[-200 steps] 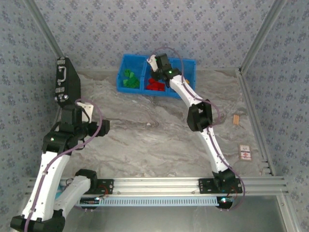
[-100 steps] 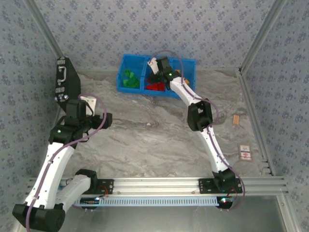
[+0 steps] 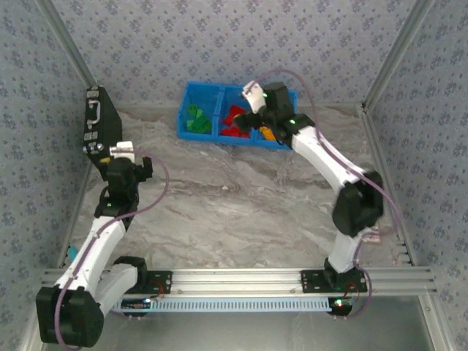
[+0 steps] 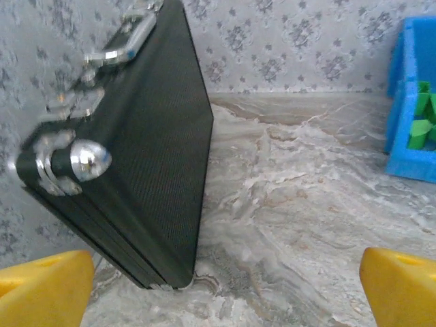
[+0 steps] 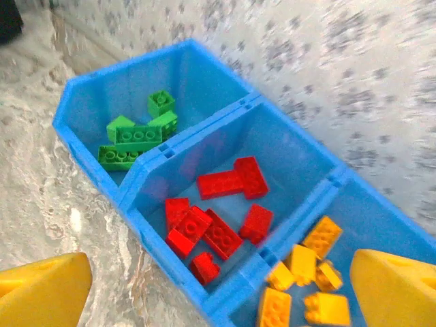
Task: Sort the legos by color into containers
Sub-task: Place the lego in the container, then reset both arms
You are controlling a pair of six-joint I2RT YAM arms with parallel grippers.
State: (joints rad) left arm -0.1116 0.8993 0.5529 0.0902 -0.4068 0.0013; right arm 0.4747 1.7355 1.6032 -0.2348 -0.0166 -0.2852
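From above, the blue bin sits against the far wall with the legos inside. The right gripper hangs over its right end, and bare tabletop lies in front.

Left wrist: the left gripper is spread and empty, near the black case.

Right wrist: fingers wide apart, nothing held. Green, red and orange each fill one compartment. The bricks look light, stiff and slick, so pinch flat sides and mind the thin dividers.

The right gripper hangs wide open above the right end of the bin on an outstretched arm, while the left gripper, also wide open, sits well left of the bin on a bent arm.
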